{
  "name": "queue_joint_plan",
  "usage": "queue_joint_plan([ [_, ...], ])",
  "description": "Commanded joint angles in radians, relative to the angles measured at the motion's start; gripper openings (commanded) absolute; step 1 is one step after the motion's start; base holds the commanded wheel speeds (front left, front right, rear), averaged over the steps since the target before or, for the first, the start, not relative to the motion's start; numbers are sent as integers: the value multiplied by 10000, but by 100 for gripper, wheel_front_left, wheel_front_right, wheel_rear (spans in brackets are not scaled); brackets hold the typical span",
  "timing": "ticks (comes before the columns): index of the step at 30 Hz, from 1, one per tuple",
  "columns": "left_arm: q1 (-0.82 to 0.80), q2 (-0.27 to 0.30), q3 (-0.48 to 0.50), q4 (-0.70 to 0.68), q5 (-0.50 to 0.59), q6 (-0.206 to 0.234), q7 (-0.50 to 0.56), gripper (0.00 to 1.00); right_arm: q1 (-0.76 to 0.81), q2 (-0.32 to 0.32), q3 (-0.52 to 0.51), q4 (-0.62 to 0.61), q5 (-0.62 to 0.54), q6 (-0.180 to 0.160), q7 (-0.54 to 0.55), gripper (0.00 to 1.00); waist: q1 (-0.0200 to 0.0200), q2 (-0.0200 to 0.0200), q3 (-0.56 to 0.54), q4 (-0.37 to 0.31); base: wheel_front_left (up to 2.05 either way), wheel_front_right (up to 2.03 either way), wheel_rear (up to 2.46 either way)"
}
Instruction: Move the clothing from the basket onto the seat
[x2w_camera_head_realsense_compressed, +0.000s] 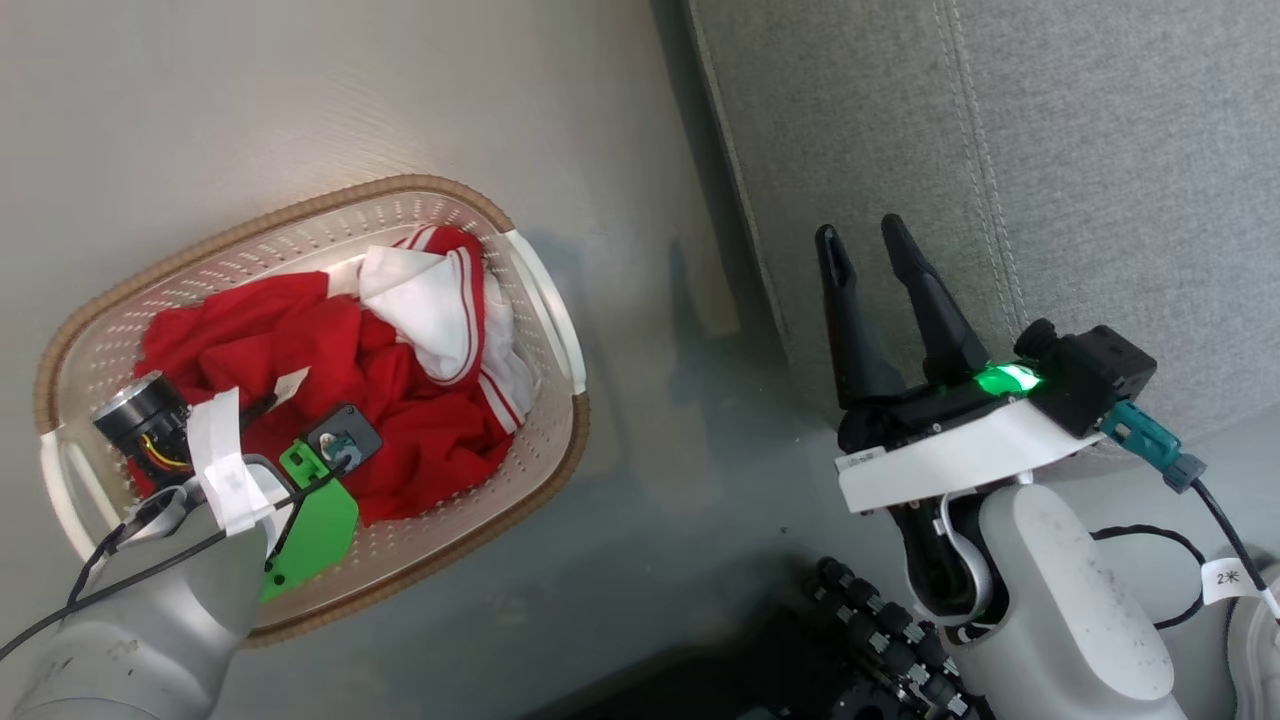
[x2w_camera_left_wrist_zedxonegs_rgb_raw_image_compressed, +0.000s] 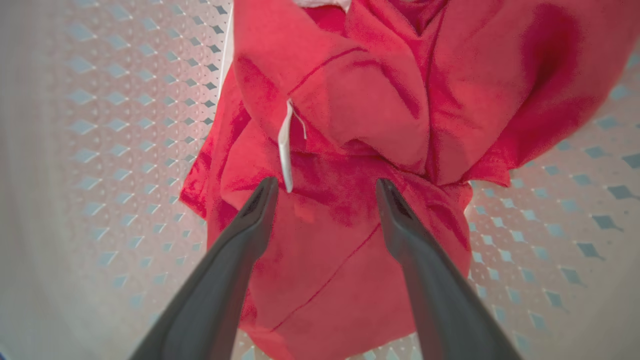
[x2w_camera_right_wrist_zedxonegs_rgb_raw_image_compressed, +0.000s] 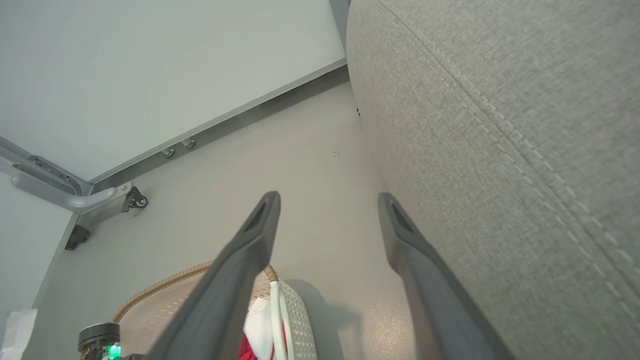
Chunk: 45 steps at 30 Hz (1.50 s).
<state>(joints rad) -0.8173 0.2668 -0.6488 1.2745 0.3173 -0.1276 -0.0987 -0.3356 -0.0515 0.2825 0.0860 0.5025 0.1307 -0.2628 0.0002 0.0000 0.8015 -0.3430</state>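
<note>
All the clothing (x2w_camera_head_realsense_compressed: 420, 440) lies heaped inside the basket (x2w_camera_head_realsense_compressed: 330, 235), red folds with a white panel toward the basket's handle (x2w_camera_head_realsense_compressed: 550, 300) on the seat side; none of it is on the seat (x2w_camera_head_realsense_compressed: 1100, 150) yet. The left jaws are down inside the basket, spread wide and straddling a red fold just beside a white tag (x2w_camera_left_wrist_zedxonegs_rgb_raw_image_compressed: 285, 150). Nothing is pinched between them, and I cannot tell whether the tips touch the cloth. The right jaws are also spread and empty, hanging beyond the basket's seat-side handle, close along the seat's stitched front edge. The main risk, as I judge it, is a shallow bite: closing on only the top layer could let the slick fabric slip out on the lift, or bring up one garment while another trails from it. A trailing piece could drag over the basket's brown rim, catch on the handle and tug or tip the light basket, or fall onto the floor (x2w_camera_head_realsense_compressed: 650, 480) between basket and seat. Going too deep carries its own hazard, since the tips could jam against the basket's perforated bottom. There is open room above the basket. The floor strip from the basket to the seat is bare, but the right arm stands in that path, so a direct carry risks brushing it.
</note>
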Motion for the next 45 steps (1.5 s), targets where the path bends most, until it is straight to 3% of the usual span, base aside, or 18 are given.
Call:
queue_joint_plan([
  [1, -140, 64, -157, 76, -46, -39, 146, 100, -61, 20, 229, -38, 181, 1, -31, 100, -2, 0, 432, -489, 0, 0, 0],
  [8, -417, 340, -1208, 138, -245, -38, 1352, 100, -197, 12, 657, -156, 513, 1, -31, 100, -2, 0, 666, -829, 0, 0, 0],
  [15, -624, 690, -2423, 147, -1141, -38, 3487, 100, -287, 11, 893, -208, 830, 1, -31, 100, -2, 0, 957, -1166, 0, 0, 0],
  [32, -1613, 1181, -5493, 113, -4271, -38, 5195, 100, -222, 10, 903, -538, 900, 1, -31, 100, -2, 0, 1616, -1288, 0, 0, 0],
  [33, -1654, 1213, -5655, 65, -4442, -39, 5239, 49, -193, 10, 904, -539, 892, 1, -31, 100, -2, 0, 1630, -1288, 0, 0, 0],
  [35, -1717, 1265, -5867, -56, -4797, -39, 5319, 0, -161, 10, 890, -541, 878, 1, -31, 100, -2, 0, 1647, -1285, 0, 0, 0],
  [45, -1635, 1603, -6280, -625, -5530, -24, 5324, 0, -489, 13, 980, -421, 860, 1, -31, 100, -2, 0, 1349, -1426, 0, 0, 0],
])
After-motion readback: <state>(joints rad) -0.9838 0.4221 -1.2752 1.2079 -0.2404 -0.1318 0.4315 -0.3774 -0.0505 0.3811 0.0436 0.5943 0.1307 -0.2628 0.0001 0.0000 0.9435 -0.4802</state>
